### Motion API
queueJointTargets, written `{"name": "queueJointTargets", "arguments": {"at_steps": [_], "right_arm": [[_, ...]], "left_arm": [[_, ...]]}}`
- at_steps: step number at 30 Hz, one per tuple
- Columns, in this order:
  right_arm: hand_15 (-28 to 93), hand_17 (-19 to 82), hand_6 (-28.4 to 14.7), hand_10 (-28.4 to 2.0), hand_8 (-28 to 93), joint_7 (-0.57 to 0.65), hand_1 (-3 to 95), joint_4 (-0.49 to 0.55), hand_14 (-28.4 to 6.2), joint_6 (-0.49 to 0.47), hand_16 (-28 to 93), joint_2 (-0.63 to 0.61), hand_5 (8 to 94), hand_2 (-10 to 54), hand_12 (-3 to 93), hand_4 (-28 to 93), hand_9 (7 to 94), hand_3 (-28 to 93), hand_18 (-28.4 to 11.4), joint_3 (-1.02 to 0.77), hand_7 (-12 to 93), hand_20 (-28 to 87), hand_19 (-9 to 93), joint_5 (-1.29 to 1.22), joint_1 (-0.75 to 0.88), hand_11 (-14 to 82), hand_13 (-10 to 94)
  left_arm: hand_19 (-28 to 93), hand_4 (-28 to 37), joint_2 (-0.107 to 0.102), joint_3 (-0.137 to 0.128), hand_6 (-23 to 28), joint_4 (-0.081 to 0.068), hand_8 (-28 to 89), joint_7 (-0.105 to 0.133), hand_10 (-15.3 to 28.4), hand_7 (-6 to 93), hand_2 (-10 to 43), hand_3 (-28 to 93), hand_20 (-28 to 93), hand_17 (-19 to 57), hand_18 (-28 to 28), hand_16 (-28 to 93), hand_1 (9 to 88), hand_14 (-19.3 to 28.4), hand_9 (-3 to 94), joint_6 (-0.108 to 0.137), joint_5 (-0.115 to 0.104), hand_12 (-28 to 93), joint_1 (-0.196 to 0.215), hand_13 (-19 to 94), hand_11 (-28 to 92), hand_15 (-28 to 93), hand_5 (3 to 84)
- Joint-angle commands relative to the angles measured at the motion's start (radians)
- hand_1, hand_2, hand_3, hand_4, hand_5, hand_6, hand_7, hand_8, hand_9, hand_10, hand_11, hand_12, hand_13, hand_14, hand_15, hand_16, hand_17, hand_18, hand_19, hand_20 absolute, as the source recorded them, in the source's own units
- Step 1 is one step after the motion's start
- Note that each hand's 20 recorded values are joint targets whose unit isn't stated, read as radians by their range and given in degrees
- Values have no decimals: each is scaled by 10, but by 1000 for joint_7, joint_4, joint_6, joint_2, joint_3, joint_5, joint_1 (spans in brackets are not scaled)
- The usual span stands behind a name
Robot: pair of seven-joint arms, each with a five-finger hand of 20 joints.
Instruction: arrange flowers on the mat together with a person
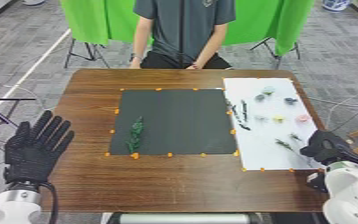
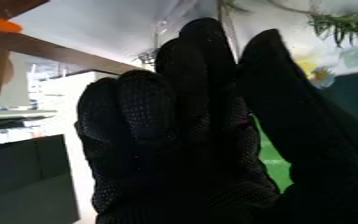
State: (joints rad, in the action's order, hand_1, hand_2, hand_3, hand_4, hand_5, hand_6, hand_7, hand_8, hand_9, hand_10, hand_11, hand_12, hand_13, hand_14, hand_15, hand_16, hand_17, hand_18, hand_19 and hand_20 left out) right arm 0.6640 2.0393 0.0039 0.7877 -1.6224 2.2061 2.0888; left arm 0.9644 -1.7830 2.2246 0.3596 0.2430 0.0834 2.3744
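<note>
Green sprig (image 1: 135,135) lies on L side of mat (image 1: 180,115); blooms, e.g. yellow bloom (image 1: 278,119), & thin stems (image 1: 285,144) on white sheet (image 1: 260,135), R side of bench (image 1: 175,185). My R hand (image 1: 331,148) is at sheet's near R edge: closed, fingers curled together, no grip seen. L hand (image 1: 35,150) spread, empty, at bench's L edge. Handling, est.: v. light; stems springy, may slip vs. glove; petals fragile. Rec.: pinch low on stem, w/ min. pressure.
</note>
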Motion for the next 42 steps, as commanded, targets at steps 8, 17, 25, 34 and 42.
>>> {"name": "queueJointTargets", "arguments": {"at_steps": [8,17,25,34,42], "right_arm": [[728,431,-35,-153,126,97,492,92,-127,212,333,-13,717,-36,408,-236,721,731,-236,31,448,294,923,-26,-21,513,700],[729,433,-36,-157,154,88,474,145,-133,239,334,17,716,-37,410,-200,723,741,-238,110,460,279,932,-86,-147,511,701],[732,435,-37,-158,158,67,475,157,-134,212,334,128,715,-36,408,-196,721,742,-239,277,463,283,932,-63,-312,513,700],[737,438,-38,-160,168,32,466,108,-137,175,333,239,714,-38,411,-176,722,748,-241,473,468,293,932,54,-431,515,701],[739,440,-39,-161,166,-4,473,22,-137,78,334,323,711,-34,413,-170,717,737,-241,658,473,298,932,148,-520,518,699]], "left_arm": [[252,-283,7,7,66,-1,-85,-10,133,89,129,719,122,-19,123,-38,277,130,397,3,-8,76,15,306,133,170,445],[253,-283,0,14,66,-5,-85,-22,134,89,128,720,122,-19,124,-38,277,130,397,6,-9,76,4,306,134,170,446],[251,-283,-3,13,67,-7,-85,-20,134,88,128,720,122,-19,124,-38,277,130,396,5,-9,76,-4,305,134,171,447],[253,-283,-13,22,68,-9,-85,-41,135,87,129,719,123,-20,124,-37,278,132,397,15,7,77,-10,304,135,172,447],[255,-283,-14,33,70,-6,-83,-29,138,85,128,719,123,-22,124,-36,279,136,395,16,12,77,-7,302,133,175,447]]}}
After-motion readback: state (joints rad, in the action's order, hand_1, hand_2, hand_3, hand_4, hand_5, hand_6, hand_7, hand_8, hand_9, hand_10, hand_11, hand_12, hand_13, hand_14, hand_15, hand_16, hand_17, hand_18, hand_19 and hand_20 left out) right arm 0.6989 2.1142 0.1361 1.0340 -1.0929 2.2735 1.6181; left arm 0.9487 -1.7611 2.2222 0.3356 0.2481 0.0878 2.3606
